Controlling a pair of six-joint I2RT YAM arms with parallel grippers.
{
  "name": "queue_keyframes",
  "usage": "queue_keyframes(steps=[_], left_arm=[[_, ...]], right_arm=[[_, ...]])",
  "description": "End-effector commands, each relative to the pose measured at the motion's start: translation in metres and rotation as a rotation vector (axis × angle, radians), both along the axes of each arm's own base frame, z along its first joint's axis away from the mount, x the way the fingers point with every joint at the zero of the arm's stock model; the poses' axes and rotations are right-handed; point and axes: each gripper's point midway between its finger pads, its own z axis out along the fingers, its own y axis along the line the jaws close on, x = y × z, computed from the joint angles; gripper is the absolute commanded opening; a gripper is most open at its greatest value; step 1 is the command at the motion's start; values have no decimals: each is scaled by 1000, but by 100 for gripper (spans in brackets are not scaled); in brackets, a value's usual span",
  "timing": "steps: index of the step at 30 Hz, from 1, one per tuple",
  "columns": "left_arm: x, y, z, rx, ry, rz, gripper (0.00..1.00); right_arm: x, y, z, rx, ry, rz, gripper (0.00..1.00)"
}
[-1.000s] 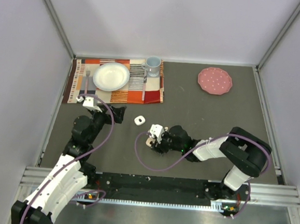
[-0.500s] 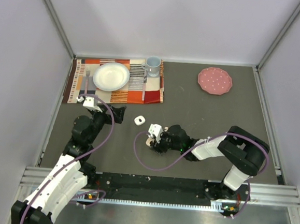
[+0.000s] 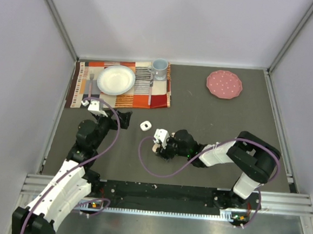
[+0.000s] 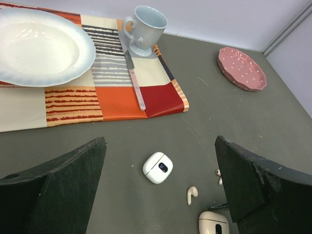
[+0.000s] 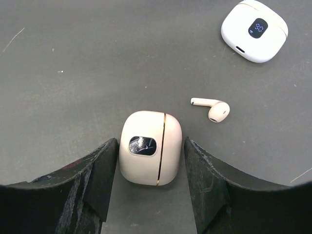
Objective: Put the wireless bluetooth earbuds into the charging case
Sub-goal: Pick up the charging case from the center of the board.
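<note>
A cream charging case (image 5: 150,147) lies shut on the dark table between the fingers of my right gripper (image 5: 151,161). The jaws stand close on either side of it, with a thin gap on the right. A cream earbud (image 5: 212,108) lies just beyond it, and a white case (image 5: 254,30) further off. My left gripper (image 4: 160,144) is open and empty, hovering above the white case (image 4: 157,167), an earbud (image 4: 191,194) and a second earbud (image 4: 218,174) half hidden by its right finger. In the top view the white case (image 3: 145,126) lies between both grippers.
A striped placemat (image 3: 158,98) at the back left carries a white plate (image 3: 116,79), a blue cup (image 3: 159,68), a fork and a knife (image 4: 135,80). A pink plate (image 3: 224,84) sits at the back right. Cables loop over the table near both arms.
My right gripper has edged slightly left around the cream case. The left arm has barely moved.
</note>
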Motion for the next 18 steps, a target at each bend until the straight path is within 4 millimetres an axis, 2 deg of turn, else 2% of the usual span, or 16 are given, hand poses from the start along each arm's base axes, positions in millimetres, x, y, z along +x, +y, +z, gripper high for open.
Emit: queue_keyframes(steps=[1,5,13,16,17,18], left_arm=[[3,3,16,-16,-50,19,99],[3,4,17,-21,-48,22,99],[-2,2,26,-43,-92,4,99],[-2,3,27,-44,-102,11,99],[-3,3,26,-45,-103,11,99],[-3,3,26,-44,-106,9,99]], right_arm=[[-1,-3,-14,-55,5,0,56],[-2,-5,-15,-62,10,-4,54],[-3,-3,-4,-25,-6,2,49],[-3,-2,0,-18,-9,6,42],[-4,-2,1,-17,-8,12,38],[-5,-1,3,-15,-10,18,29]])
